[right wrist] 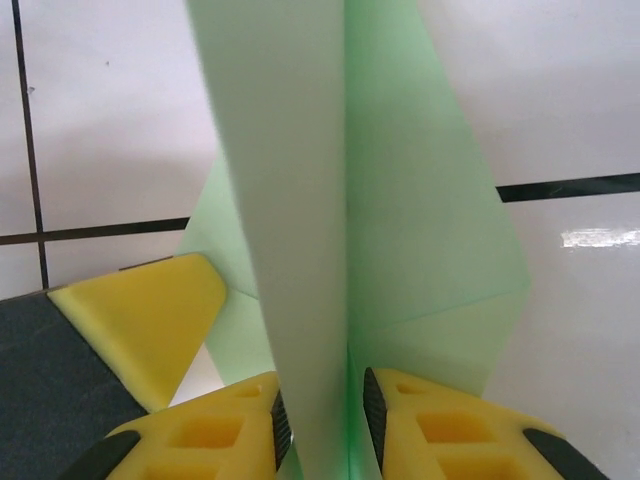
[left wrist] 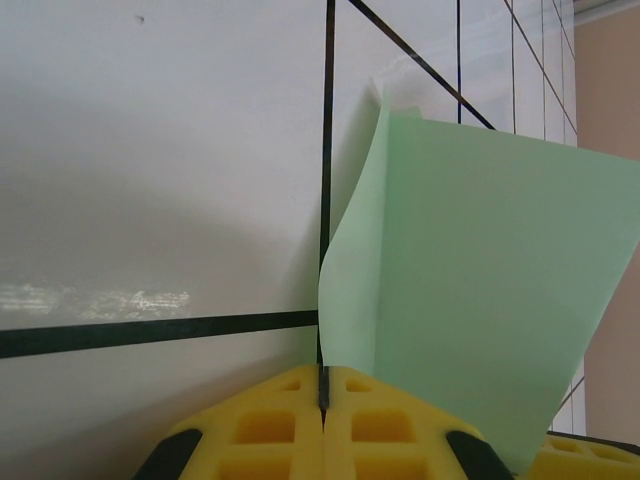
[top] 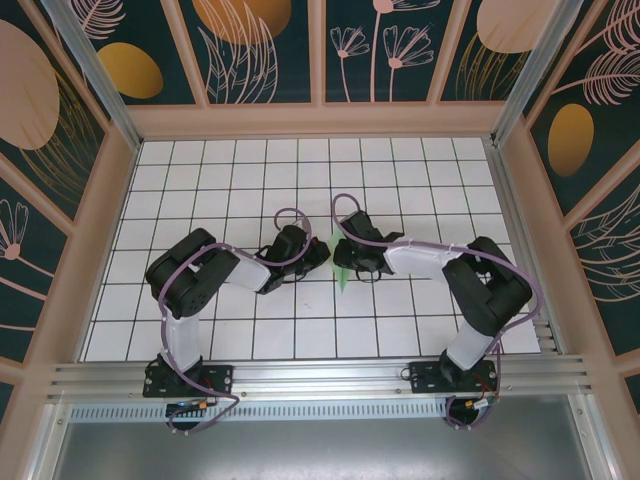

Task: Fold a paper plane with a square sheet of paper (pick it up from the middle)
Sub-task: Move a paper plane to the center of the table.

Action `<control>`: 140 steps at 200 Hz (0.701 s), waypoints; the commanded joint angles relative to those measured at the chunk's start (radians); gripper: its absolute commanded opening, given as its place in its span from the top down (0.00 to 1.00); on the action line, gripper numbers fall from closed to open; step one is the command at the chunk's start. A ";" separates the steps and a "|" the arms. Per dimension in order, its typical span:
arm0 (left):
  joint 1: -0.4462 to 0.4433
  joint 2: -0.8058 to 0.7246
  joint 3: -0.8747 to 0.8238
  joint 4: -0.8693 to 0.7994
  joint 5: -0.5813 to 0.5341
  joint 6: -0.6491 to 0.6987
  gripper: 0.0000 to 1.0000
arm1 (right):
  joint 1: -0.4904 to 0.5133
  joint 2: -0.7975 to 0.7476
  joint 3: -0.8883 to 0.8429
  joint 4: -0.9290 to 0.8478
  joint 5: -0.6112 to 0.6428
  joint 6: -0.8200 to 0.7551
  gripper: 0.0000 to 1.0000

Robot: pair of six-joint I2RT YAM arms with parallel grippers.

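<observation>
Right gripper (right wrist: 322,432) sits closest to the lens in the right wrist view. Its yellow fingers (right wrist: 205,440) straddle an upright fold of the paper sheet (right wrist: 420,200), and the fold fills the gap between the pads. Sheet is mint green, partly folded, standing up off the table, with a lower flap spreading left and right behind the fold. Frame edge cuts the top of the fold and the bottom runs out between the fingers, so the full outline isn't readable. Yellow wedge with dark backing (right wrist: 130,330) sits low left, just beside the lower flap; can't tell if it touches.

Left gripper (left wrist: 323,405), left wrist view: fingers pressed together, only a thin seam between them. Sheet's curled edge comes right down to that seam; can't tell whether it's nipped in. Sheet's lower right corner is cut off by the frame bottom, next to another yellow finger piece (left wrist: 590,462).

Top view: both gripper heads meet tip to tip near the middle of the table (top: 250,180). They cover most of the sheet, leaving only small green slivers between and just below them. Fold shape can't be judged from above.

Room: open white grid tiles on every side of the pair, most toward the far wall (top: 320,120). Right elbow is nearer its side wall than the left elbow is. Aluminium rail (top: 320,375) bounds the near edge.
</observation>
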 commanded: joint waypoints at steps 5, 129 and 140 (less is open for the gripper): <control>0.006 -0.017 -0.014 -0.001 0.016 -0.011 0.96 | 0.020 0.036 0.042 -0.051 0.062 0.019 0.72; 0.112 -0.308 -0.068 -0.288 -0.111 0.091 0.52 | 0.026 0.053 0.144 -0.157 0.163 -0.058 0.99; 0.127 -0.343 -0.070 -0.349 -0.142 0.109 0.45 | 0.020 0.064 0.181 -0.172 0.169 -0.095 0.99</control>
